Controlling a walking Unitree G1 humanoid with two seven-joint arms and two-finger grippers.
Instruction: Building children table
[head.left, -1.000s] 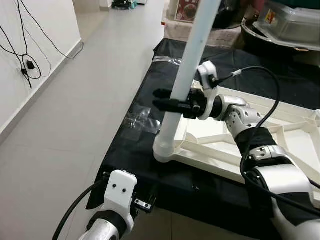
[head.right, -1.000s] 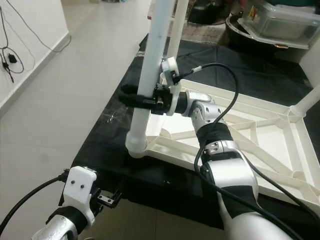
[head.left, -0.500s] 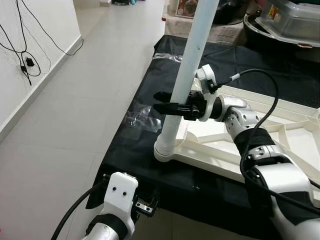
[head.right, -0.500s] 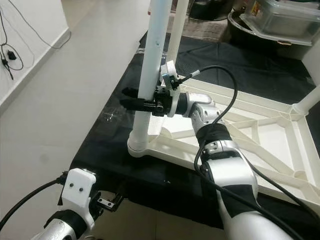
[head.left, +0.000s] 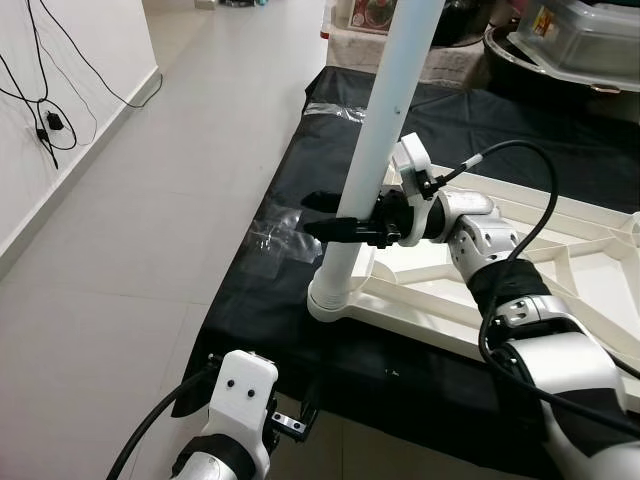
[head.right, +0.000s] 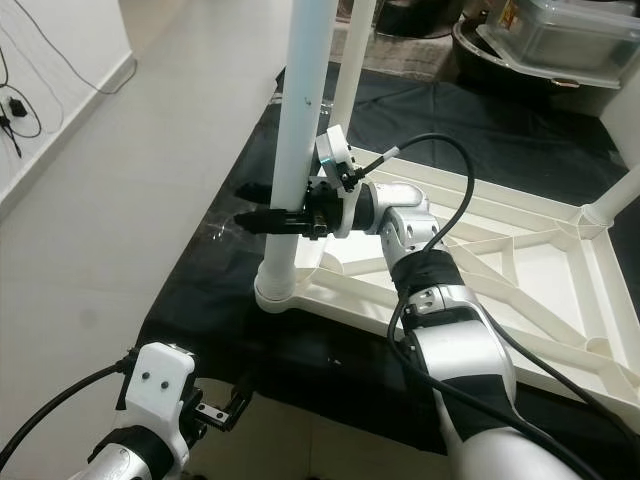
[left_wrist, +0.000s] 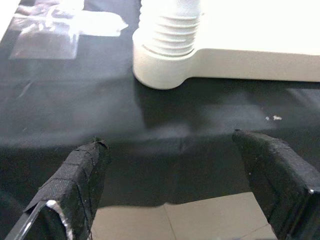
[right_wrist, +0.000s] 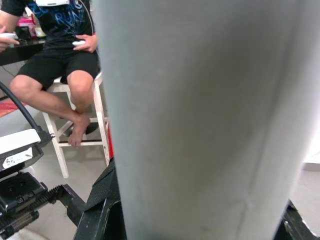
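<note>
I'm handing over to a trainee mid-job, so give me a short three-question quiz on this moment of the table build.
1. True or false: the right claw is closed around the white table leg.
2. The leg's threaded end sits in which part of the white tabletop frame? A) corner socket B) centre rib C) far edge
3. What does the frame lie on?

Key: 1 true. 2 A, the corner socket. 3 The black sheet.

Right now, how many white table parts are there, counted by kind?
Legs: 3 (gripped leg in the right tool, rear leg, right-corner leg)
Tabletop frame: 1
Total: 4
</note>
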